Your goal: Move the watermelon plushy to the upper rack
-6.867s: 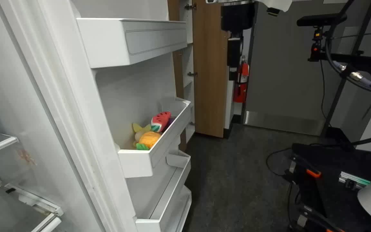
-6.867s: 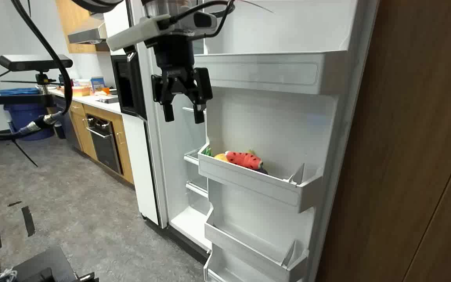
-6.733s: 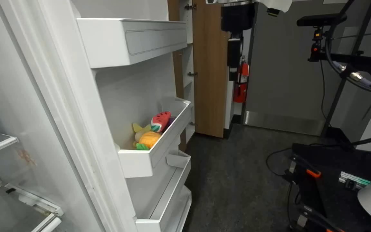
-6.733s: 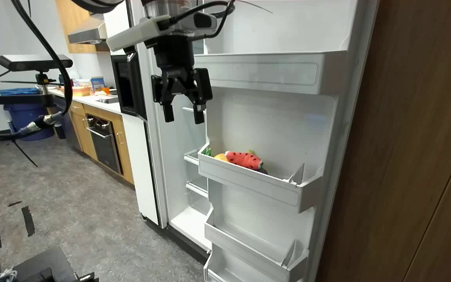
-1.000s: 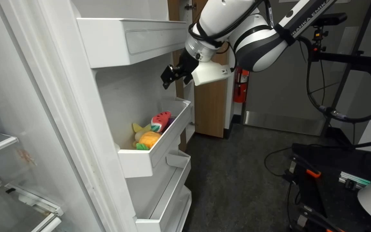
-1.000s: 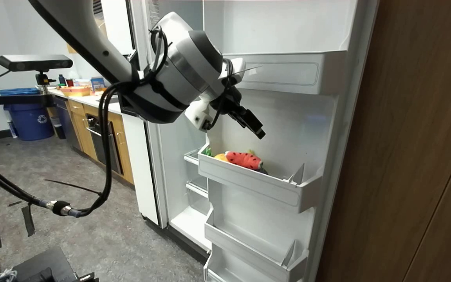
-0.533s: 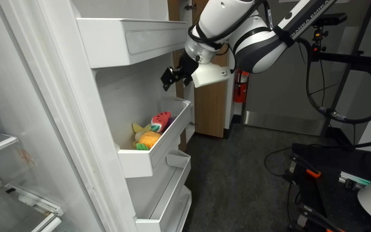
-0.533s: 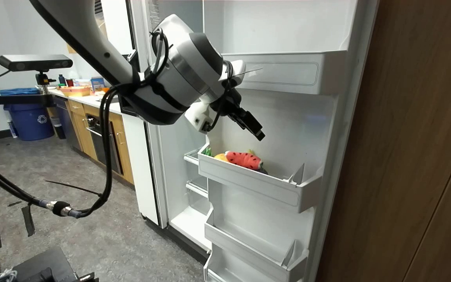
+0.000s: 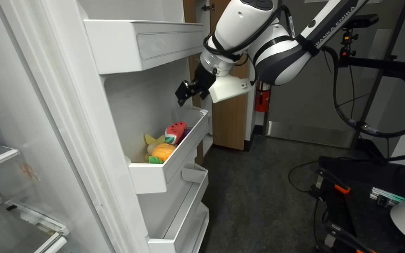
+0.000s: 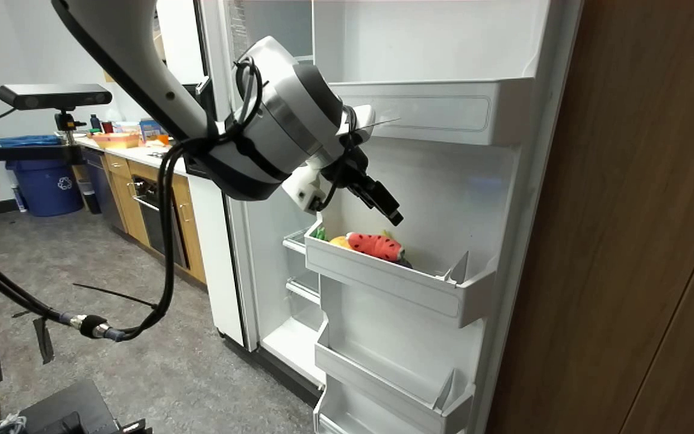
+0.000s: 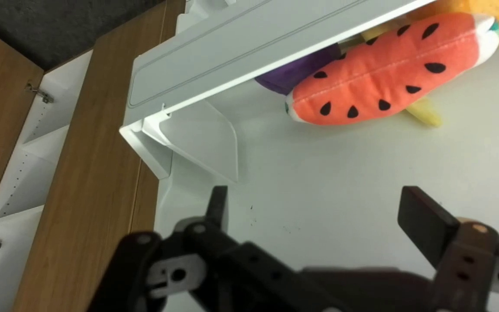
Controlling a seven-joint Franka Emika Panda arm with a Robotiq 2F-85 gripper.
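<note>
Melon (image 11: 386,76) sits in the tray (image 10: 383,279) below the upper rack (image 10: 431,114), partly over a purple toy (image 11: 286,77), w/ an orange toy (image 9: 163,151) to the left in both exterior views. End effector (image 11: 316,203) hangs abv the melon, clear of it, jaws wide apart.

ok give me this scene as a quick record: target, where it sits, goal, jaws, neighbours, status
target: watermelon plushy, red with black seeds
location: white tray next below the upper rack
goal: upper rack, topmost in view; its inside is hidden behind the front
jaws: open, nothing between them, above the plushy and apart from it
neighbours: orange toy, purple toy, pale yellow toy
status: plushy not yet grasped
</note>
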